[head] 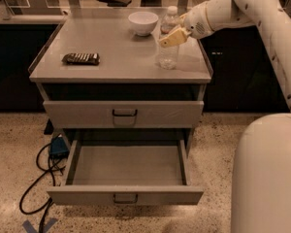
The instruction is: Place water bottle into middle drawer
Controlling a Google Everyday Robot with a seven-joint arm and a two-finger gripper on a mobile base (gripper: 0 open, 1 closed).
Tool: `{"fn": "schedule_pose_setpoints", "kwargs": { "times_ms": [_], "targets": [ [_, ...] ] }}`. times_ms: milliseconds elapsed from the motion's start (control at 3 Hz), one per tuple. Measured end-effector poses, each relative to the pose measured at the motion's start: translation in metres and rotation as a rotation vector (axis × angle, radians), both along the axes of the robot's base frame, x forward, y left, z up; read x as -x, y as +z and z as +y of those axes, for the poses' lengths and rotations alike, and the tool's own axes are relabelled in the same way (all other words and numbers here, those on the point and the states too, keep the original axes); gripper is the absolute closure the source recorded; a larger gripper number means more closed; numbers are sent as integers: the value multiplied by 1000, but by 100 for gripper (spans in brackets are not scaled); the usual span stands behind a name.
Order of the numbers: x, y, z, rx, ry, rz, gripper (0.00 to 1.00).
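Camera view: the water bottle (168,53) stands upright on the cabinet's grey surface (116,47), towards the right front edge, its white cap on. The gripper (170,38) reaches in from the right on the end of the white arm (262,18) and lies across the upper half of the bottle, in front of it. Whether it is clamped on the bottle or only set against it cannot be told. A white bowl (142,22) sits just behind and to the left of the bottle, apart from it. A dark flat packet (81,58) lies well off on the left of the surface. Below, the upper drawer (123,113) is closed, and the middle drawer (128,166) is pulled out, its grey floor bare. A black cable (35,181) curls on the speckled floor to the left of the cabinet.
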State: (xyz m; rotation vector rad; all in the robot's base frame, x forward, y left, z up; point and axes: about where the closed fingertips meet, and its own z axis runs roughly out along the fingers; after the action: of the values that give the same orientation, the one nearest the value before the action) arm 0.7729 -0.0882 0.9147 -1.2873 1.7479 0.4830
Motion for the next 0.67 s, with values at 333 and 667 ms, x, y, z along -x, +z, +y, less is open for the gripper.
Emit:
{"fn": "schedule_pose_setpoints", "kwargs": {
  "times_ms": [333,667],
  "targets": [
    [21,4,-9,23,15,8,100],
    [61,23,-21,36,30,-13,100]
  ]
}}
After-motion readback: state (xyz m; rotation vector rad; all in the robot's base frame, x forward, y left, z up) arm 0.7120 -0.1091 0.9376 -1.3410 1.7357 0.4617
